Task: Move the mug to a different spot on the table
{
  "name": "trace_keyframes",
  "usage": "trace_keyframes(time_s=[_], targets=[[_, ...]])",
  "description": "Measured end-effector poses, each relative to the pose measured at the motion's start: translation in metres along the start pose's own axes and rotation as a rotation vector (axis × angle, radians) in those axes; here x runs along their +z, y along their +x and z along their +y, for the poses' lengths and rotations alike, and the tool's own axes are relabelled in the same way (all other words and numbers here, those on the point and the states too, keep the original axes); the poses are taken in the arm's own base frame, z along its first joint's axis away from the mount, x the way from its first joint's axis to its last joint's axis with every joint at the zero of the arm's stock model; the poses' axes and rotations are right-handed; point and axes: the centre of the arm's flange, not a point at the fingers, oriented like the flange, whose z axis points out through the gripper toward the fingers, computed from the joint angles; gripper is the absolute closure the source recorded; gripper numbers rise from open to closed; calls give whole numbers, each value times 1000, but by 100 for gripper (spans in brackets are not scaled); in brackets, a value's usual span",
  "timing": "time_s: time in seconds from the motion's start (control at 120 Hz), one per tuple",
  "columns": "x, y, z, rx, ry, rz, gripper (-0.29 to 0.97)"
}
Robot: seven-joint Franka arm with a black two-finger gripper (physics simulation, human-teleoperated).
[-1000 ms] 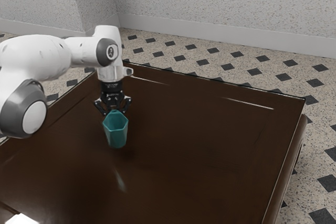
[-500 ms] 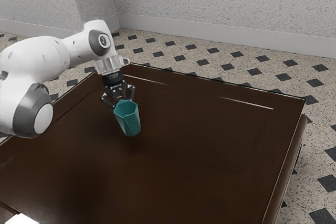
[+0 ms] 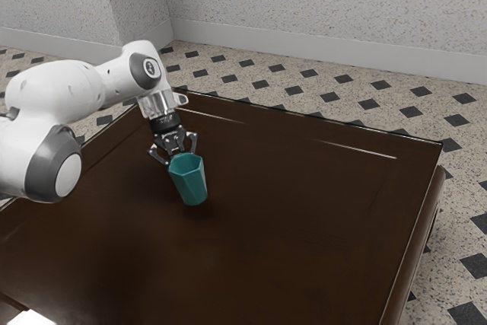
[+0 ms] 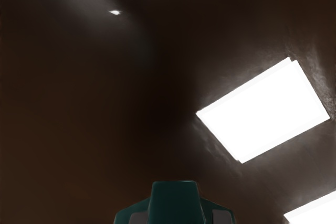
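1. You can read no text, label, brand or number in either view.
2. In the exterior view, the dark round joint cap (image 3: 145,71) on the white arm carries one small pale mark. It is too small for you to tell whether it is a letter, a number or a sign.

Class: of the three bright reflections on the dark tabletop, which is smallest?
The tiny glint farthest from the mug; the others, a whole rectangle and a partly seen one, are broad panels.
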Motion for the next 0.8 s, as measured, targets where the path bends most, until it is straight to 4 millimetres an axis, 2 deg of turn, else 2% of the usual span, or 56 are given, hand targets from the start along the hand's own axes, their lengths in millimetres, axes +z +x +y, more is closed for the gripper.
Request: trace_keyframes(time_s=[0.383, 0.8], targets=[[0, 0, 2, -10, -14, 1, 47], [-8, 6, -3, -25, -35, 32, 11]])
